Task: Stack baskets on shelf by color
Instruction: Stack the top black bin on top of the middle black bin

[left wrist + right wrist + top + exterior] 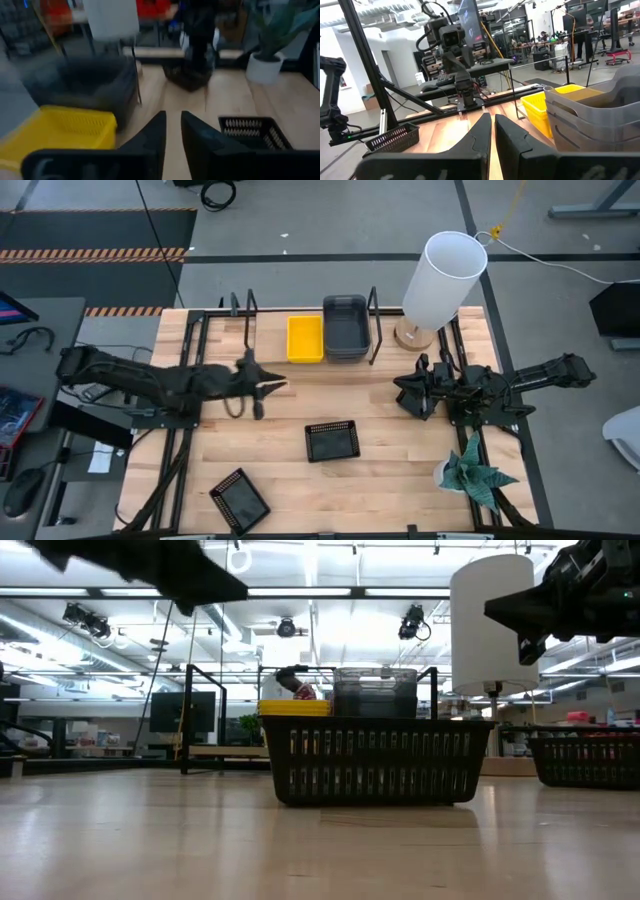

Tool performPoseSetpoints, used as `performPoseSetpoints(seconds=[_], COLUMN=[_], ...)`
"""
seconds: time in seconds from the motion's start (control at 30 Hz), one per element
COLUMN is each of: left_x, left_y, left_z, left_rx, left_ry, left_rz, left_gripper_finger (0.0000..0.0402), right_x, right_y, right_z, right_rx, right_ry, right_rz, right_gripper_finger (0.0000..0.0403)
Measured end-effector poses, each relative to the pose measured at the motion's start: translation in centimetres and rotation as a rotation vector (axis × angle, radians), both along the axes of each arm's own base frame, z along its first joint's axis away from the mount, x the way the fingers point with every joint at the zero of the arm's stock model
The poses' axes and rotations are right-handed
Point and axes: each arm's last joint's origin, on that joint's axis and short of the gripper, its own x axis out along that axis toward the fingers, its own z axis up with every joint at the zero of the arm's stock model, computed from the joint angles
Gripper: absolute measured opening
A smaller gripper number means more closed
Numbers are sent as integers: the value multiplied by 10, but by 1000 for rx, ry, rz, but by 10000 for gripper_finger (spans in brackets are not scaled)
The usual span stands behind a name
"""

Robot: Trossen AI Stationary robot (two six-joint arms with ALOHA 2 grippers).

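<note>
Bare wooden tabletop (pixel 380 415) lies open between both arms — only the black mesh plastic basket (pixel 332 441) sits mid-table; far side is blocked by yellow (pixel 305 338) and grey plastic bins (pixel 345 327), tall white cylinder (pixel 442 278).

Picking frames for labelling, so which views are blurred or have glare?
Left wrist view: smeared throughout, the yellow basket and grey basket soft. Low view: bright ceiling lights leave the black mesh basket backlit, with sheen on the tabletop. High and right wrist views: sharp.
</note>
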Motion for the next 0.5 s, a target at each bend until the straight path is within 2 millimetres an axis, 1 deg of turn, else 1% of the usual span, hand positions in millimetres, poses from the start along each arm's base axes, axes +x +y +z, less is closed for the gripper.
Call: performPoseSetpoints(seconds=[0.23, 0.5], left_x=[-39, -73], left_y=[5, 8], left_z=[-22, -55], left_rx=[87, 82], left_ry=[-197, -461], left_rz=[-2, 8], left_gripper_finger=[37, 31], right_x=[0, 0], right_y=[0, 0], right_z=[-1, -1], right_rx=[-1, -1], right_ry=[7, 6], right_rz=[0, 0], right_gripper_finger=[28, 28])
